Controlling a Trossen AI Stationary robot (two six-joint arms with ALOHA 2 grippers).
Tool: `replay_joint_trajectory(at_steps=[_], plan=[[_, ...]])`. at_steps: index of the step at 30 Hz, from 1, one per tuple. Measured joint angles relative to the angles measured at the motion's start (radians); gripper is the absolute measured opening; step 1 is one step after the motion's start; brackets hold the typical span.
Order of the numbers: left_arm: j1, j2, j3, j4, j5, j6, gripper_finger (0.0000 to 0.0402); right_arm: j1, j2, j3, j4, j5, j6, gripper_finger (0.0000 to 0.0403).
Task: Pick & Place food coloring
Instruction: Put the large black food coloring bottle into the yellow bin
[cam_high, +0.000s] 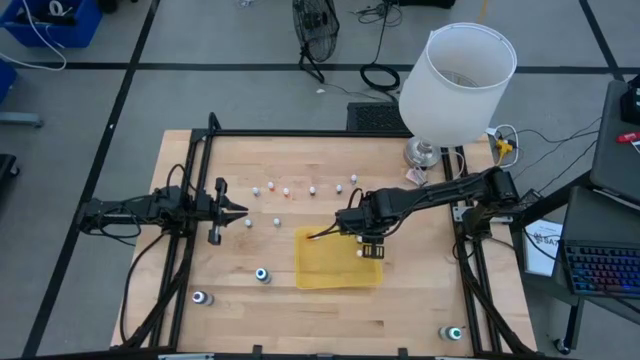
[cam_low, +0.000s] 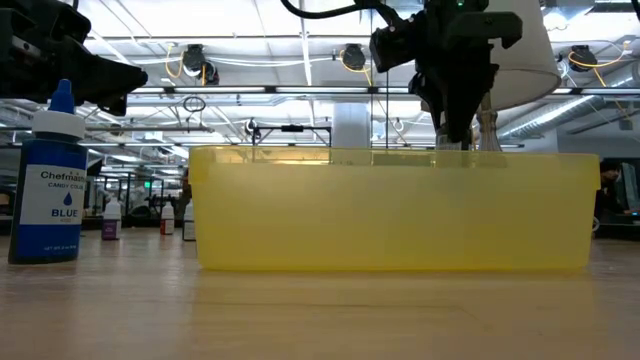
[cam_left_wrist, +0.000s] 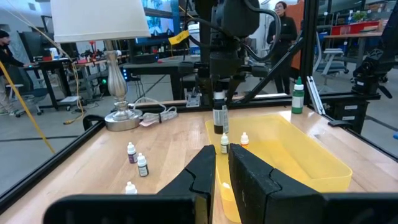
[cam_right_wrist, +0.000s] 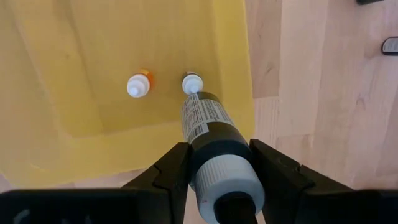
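A dark bottle (cam_right_wrist: 214, 146) was held by the right end effector (cam_right_wrist: 219, 167) above the yellow tray (cam_right_wrist: 74, 68); if released carelessly, two small bottles (cam_right_wrist: 139, 84) could be toppled.

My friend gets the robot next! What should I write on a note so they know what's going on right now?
Right tool: shut on a dark bottle, hanging over the yellow tray.
Left tool: slightly open, holding nothing, waiting at the table's left.
Done: three small bottles, two standing and one lying, are in the tray.
Left: lower this bottle in. Then fetch the small bottles scattered behind the tray and the three big ones: one beside the tray's left edge, one near the front left, one at the front right.
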Motion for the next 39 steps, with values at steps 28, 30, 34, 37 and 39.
replay_joint_trajectory(at_steps=[28,30,34,37,39], plan=[[0.0,0.0,0.0,0.0,0.0,0.0,0.0051,-0.052,-0.001,-0.153,0.103,-0.058,-0.03,0.0133],[0.0,0.0,0.0,0.0,0.0,0.0,0.0051,-0.052,-0.001,-0.161,0.114,-0.055,-0.03,0.0133],[0.0,0.0,0.0,0.0,0.0,0.0,0.0051,-0.052,-0.001,-0.176,0.129,-0.055,-0.025,0.0135],[0.0,0.0,0.0,0.0,0.0,0.0,0.0051,-0.052,-0.002,-0.18,0.131,-0.055,-0.023,0.0168],[0.0,0.0,0.0,0.0,0.0,0.0,0.0051,-0.052,-0.002,-0.182,0.129,-0.055,-0.022,0.0194]])
